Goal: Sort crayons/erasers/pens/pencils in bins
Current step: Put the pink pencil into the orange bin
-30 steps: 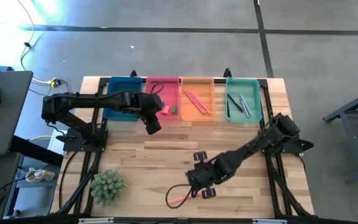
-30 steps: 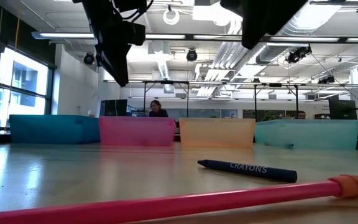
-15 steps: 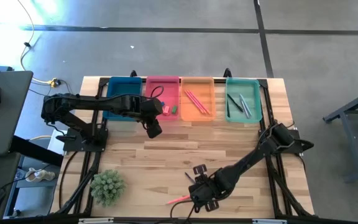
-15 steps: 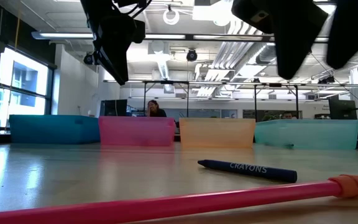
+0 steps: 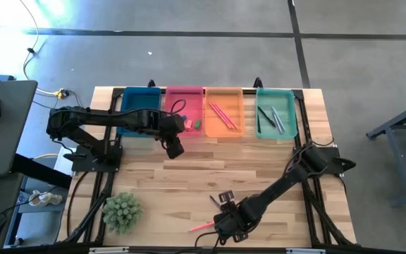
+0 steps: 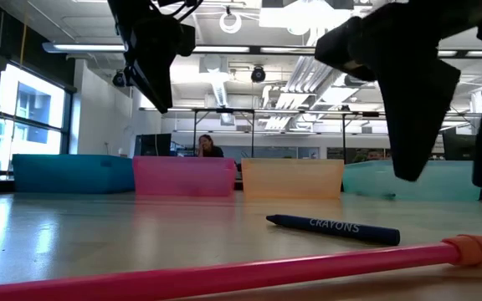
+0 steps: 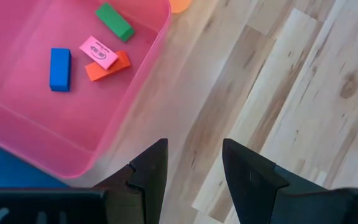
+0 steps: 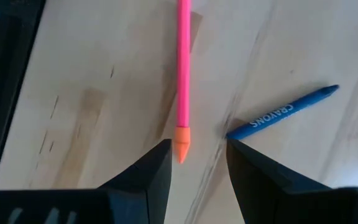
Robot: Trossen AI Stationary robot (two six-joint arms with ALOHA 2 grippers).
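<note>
Right pincer, spread and empty, hangs over the pink pencil at the worktop's near edge; pencil's long axis apparently runs straight away from the gap; left pincer spread, far off by the bins.

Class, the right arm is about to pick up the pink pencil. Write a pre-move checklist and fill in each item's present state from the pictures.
1. Right gripper open and empty: ok.
2. Pencil lying free on the table, lined up with the gap between the fingers: ok.
3. Blue crayon apart from the pencil, but beside one finger: cannot tell whether it stays clear on descent.
4. Left gripper open, empty, by the pink bin, far from the pencil: ok.
5. Erasers inside the pink bin: ok.
6. Orange bin already holds pink sticks; room for another: ok.
</note>
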